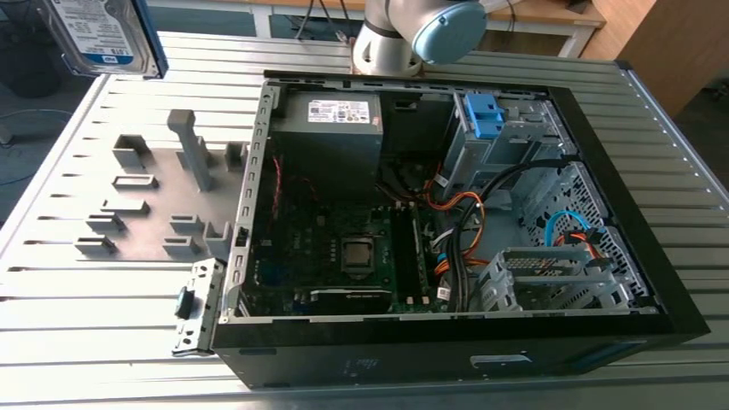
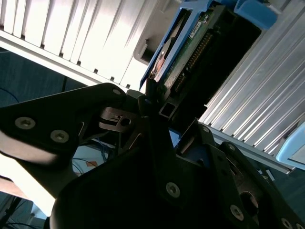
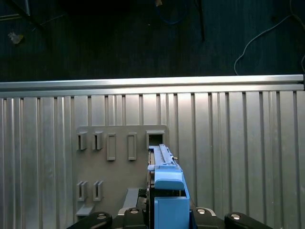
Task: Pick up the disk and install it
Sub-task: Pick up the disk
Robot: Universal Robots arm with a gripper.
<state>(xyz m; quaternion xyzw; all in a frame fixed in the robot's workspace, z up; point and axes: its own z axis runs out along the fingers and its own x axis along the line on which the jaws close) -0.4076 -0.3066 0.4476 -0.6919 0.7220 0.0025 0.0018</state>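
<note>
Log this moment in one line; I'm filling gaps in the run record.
stage: disk held in air | tool: shut on disk | location: over grey holder plate, outside open computer case | installed: no

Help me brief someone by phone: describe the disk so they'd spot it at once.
Find the open computer case. At the exterior view's upper left, beyond the grey fixture plate, is the disk: silver, labelled, blue-framed, unlike the plate's plain grey.
</note>
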